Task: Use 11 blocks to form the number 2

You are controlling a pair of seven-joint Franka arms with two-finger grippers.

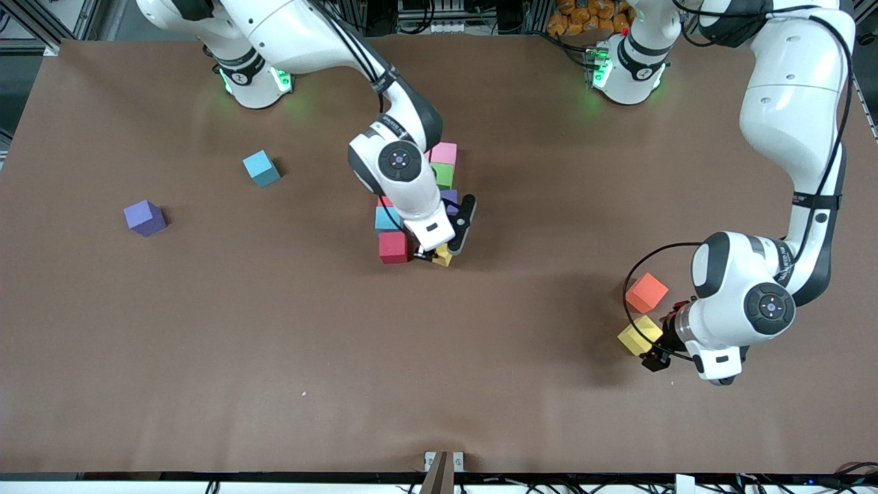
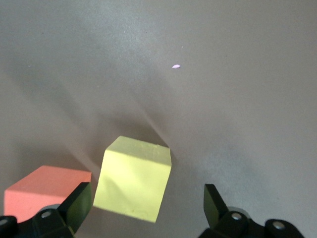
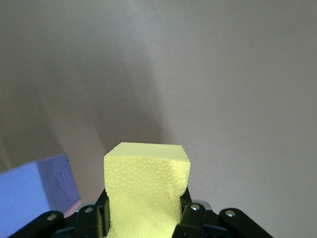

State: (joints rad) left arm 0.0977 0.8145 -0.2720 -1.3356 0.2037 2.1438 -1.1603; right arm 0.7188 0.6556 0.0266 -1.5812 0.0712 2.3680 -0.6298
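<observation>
Nearest the front camera, toward the left arm's end of the tabletop (image 1: 274,357), lies a loose yellow foam cube (image 1: 639,335). Left pincer (image 1: 655,353) hangs just over it, fingers (image 2: 74,203) spread wide, nothing held. Orange foam cube (image 1: 647,292) sits just beside the yellow one, farther from the camera.

Mid-tabletop: right pincer (image 1: 433,255) clamps a second yellow foam cube (image 3: 146,191), low at the camera-side end of the partly built number 2 (image 1: 422,206), beside a crimson foam cube (image 1: 395,247).

Toward the right arm's end, well apart: cyan foam cube (image 1: 261,168), purple foam cube (image 1: 144,217).
</observation>
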